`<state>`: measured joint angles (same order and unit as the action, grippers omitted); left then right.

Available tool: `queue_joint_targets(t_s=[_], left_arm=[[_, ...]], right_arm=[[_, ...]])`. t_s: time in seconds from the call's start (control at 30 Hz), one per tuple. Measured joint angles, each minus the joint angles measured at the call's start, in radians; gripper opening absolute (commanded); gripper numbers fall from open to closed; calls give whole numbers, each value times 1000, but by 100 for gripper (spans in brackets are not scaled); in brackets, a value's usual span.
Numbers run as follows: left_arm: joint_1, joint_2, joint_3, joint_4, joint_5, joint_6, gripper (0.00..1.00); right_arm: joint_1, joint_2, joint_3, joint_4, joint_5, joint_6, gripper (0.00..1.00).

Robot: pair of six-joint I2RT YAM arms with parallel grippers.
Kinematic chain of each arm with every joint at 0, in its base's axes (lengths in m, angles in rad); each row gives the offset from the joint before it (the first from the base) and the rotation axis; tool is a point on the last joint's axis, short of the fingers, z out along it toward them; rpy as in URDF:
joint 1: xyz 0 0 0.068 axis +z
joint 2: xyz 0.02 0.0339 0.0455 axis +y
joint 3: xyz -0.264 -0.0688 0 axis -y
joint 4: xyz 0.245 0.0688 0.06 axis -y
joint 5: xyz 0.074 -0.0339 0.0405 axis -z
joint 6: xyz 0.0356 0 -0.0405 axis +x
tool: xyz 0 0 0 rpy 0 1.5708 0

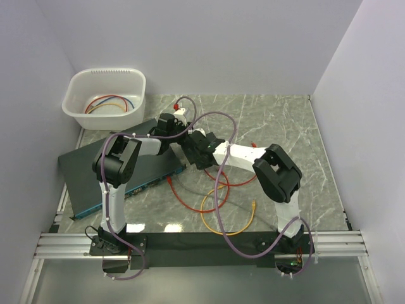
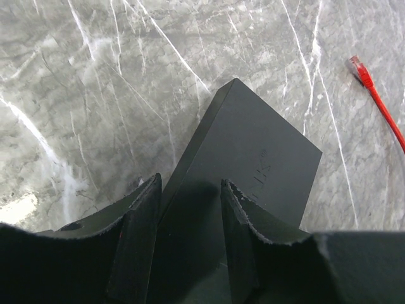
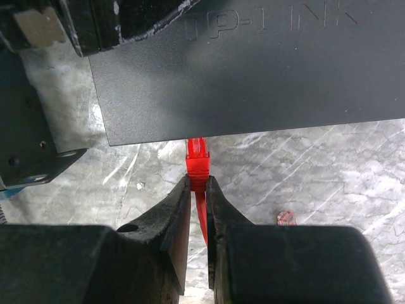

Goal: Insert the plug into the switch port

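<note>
The red plug (image 3: 197,158) is pinched by its boot in my shut right gripper (image 3: 197,182). Its clear tip meets the near edge of a small black box (image 3: 253,69) marked TP-LINK and is partly hidden there. My left gripper (image 2: 191,190) has that box (image 2: 253,145) showing between its spread fingers, and I cannot tell whether the pads press on it. The switch (image 1: 95,168) lies flat at the left. Its teal front face (image 1: 150,182) points toward the arms, with the ports too small to make out. Both grippers (image 1: 172,126) (image 1: 191,148) meet just beyond its far right corner.
A white basin (image 1: 104,98) with coiled cables stands at the back left. An orange-yellow cable (image 1: 221,216) and the red cable (image 1: 239,180) loop on the marble in front of the right arm. Another red connector (image 2: 357,65) lies on the marble. Walls close three sides.
</note>
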<state>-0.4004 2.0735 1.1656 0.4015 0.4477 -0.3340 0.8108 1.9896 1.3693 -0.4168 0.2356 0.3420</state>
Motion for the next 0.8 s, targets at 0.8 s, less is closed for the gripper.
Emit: queue_joint_targets(t_s=[0.8], left_arm=[[0,18,15,25,-26,58,7]], right_arm=[[-45,-69,-154,260,-98,-95,0]])
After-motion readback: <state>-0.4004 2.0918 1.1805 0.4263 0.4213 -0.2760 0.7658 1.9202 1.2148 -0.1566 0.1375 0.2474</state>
